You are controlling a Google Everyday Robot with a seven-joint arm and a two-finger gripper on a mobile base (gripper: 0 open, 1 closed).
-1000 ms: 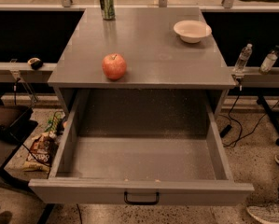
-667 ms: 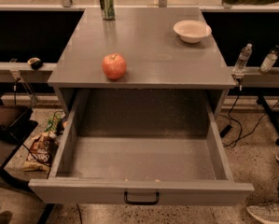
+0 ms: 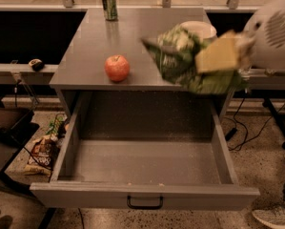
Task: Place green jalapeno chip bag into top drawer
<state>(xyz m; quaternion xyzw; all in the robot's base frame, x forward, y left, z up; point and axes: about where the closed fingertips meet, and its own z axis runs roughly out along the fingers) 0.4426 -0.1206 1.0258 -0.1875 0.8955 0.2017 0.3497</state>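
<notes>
Over the table's (image 3: 132, 37) near right edge, my tool (image 3: 206, 60) pinches the bag (image 3: 173, 63), above the open drawer's (image 3: 147, 195) far end.

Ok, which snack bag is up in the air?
The green jalapeno chip bag, clamped in the gripper above the table, front right. The brown-orange bag lies on the floor left of the top drawer.

Gripper (image 3: 219, 56) with bag (image 3: 174, 57) above top drawer (image 3: 147, 164)
</notes>
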